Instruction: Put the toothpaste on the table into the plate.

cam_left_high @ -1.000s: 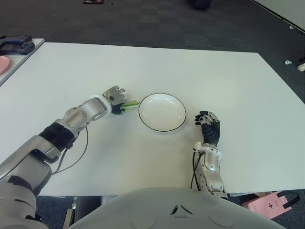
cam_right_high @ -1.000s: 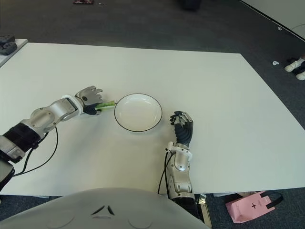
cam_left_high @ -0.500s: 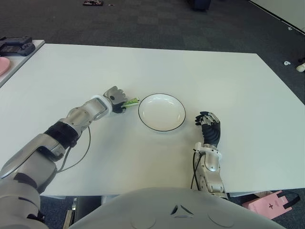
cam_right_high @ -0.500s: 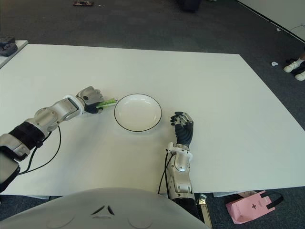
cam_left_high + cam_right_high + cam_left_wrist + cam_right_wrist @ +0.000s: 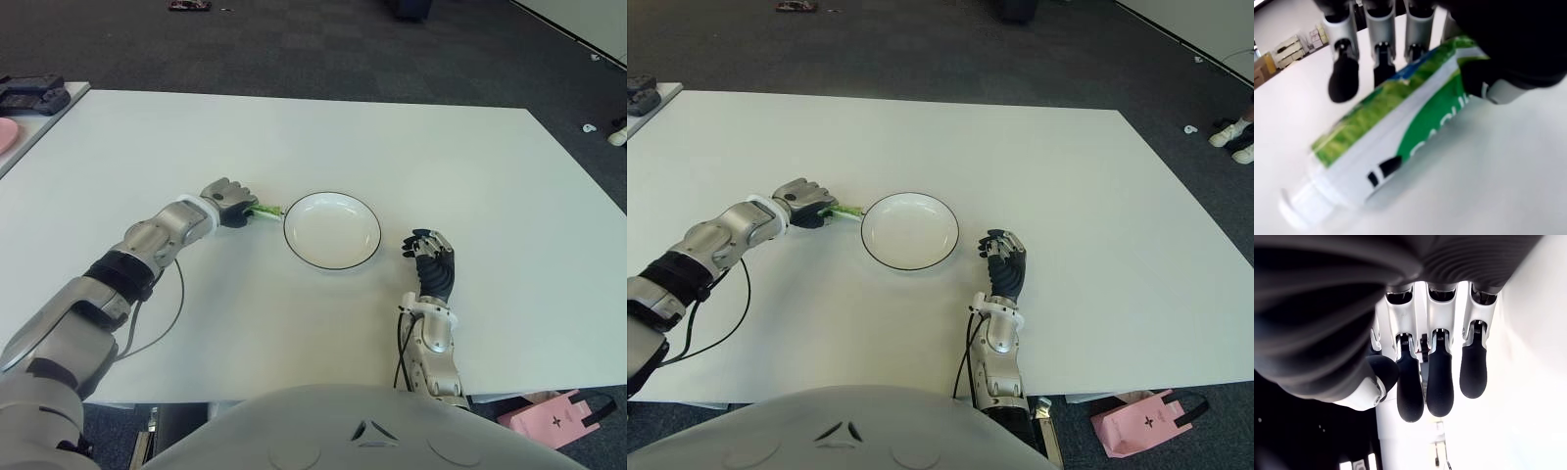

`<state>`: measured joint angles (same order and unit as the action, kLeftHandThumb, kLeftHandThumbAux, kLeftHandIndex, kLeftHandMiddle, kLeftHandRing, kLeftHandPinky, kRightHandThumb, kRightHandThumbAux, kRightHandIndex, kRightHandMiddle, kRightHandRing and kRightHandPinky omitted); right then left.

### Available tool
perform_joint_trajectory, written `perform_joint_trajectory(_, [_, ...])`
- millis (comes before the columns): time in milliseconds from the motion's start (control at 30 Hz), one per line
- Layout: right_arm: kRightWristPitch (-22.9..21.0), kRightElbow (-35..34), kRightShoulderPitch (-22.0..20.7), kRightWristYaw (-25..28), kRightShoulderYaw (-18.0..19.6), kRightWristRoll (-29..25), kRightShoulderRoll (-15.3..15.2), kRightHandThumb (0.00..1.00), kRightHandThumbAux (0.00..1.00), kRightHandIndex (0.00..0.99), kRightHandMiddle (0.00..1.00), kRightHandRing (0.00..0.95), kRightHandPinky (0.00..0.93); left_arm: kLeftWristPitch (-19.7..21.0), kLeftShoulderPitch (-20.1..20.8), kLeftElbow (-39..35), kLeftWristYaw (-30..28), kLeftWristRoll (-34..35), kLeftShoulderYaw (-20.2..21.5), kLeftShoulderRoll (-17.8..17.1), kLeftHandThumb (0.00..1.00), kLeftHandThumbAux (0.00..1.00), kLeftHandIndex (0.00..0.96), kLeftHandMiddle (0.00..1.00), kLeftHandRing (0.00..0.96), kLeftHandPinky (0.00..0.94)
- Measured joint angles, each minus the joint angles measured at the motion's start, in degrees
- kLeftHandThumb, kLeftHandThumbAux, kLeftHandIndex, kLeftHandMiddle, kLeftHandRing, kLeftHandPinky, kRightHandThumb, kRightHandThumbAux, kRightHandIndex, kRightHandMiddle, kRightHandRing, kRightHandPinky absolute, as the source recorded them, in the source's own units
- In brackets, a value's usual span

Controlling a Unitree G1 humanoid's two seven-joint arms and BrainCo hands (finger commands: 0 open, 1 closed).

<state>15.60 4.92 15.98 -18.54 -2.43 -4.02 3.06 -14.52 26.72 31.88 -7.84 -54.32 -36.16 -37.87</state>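
Eye views: left hand (image 5: 227, 203) closed over most of the green toothpaste (image 5: 265, 211), only its tip showing at 9 o'clock of the round white plate (image 5: 332, 230). Right hand (image 5: 1003, 262) at 4 o'clock, fingers loosely curled, empty.

Left wrist: thumb and fingers closing on the glossy tube between them.

Right wrist: dark ribbed fingertips (image 5: 1440, 387) relaxed, parallel.

Glossy, seemingly plastic toothpaste tube (image 5: 1396, 132); smooth glazed plate (image 5: 332, 230); matt table (image 5: 392, 147).

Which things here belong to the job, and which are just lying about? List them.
Job:
- toothpaste, held in the left hand
- plate, just beside its tip

Lying about:
- right hand, idle beside the plate on its right
- pink bag on the floor
- dark items on the side table
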Motion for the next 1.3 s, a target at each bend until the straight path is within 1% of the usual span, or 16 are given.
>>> perform_joint_trajectory(100, [0.29,0.08,0.01,0.04,0.06,0.0,0.0,0.709,0.723,0.434,0.578,0.554,0.563,-0.91,0.06,1.42,1.24,1.64,0.26,0.18,0.749,0.694,0.444,0.863,0.862,0.873])
perform_joint_trajectory(200, [0.59,0.18,0.03,0.11,0.08,0.0,0.0,0.709,0.723,0.434,0.576,0.552,0.55,-1.76,0.08,2.65,1.86,3.37,0.67,0.31,0.749,0.696,0.444,0.866,0.864,0.87])
perform_joint_trajectory(433, [0.66,0.16,0.08,0.72,0.15,0.0,0.0,0.709,0.724,0.434,0.574,0.554,0.558,-3.16,0.05,4.77,2.9,6.39,1.46,0.76,0.748,0.696,0.444,0.869,0.864,0.86])
perform_joint_trajectory(733, [0.67,0.08,0.18,0.79,0.21,0.34,0.0,0.707,0.724,0.433,0.574,0.557,0.559,-3.27,-1.03,5.8,4.87,9.14,2.51,1.93,0.749,0.697,0.444,0.877,0.868,0.861])
perform_joint_trajectory(933, [-0.03,-0.3,0.32,0.3,0.22,0.57,0.0,0.707,0.725,0.433,0.569,0.554,0.559,-2.05,-2.75,6.64,7.04,11.65,4.79,3.81,0.749,0.697,0.443,0.885,0.873,0.864])
perform_joint_trajectory(1033, [-0.47,-0.58,0.45,0.19,0.21,0.54,0.0,0.707,0.725,0.432,0.566,0.552,0.555,-1.25,-3.7,6.95,8.83,13.31,6.61,5.16,0.748,0.697,0.443,0.889,0.875,0.856])
perform_joint_trajectory(1167, [-0.94,-1.02,0.73,0.21,0.21,0.52,0.0,0.706,0.724,0.432,0.56,0.542,0.533,-0.32,-5.84,6.15,10.17,16.86,9.64,7.06,0.747,0.698,0.443,0.89,0.875,0.847])
perform_joint_trajectory(1233, [-1.26,-1.28,0.82,0.45,0.19,0.44,0.0,0.706,0.723,0.432,0.558,0.539,0.529,0.36,-7.61,4.5,10.21,18.67,11.28,7.72,0.747,0.699,0.442,0.891,0.876,0.85])
perform_joint_trajectory(1300, [-1.44,-1.49,0.91,0.68,0.22,0.35,0.0,0.706,0.723,0.432,0.555,0.536,0.529,0.27,-8.74,3.85,10.62,20.0,12.51,8.59,0.747,0.699,0.442,0.892,0.877,0.849])
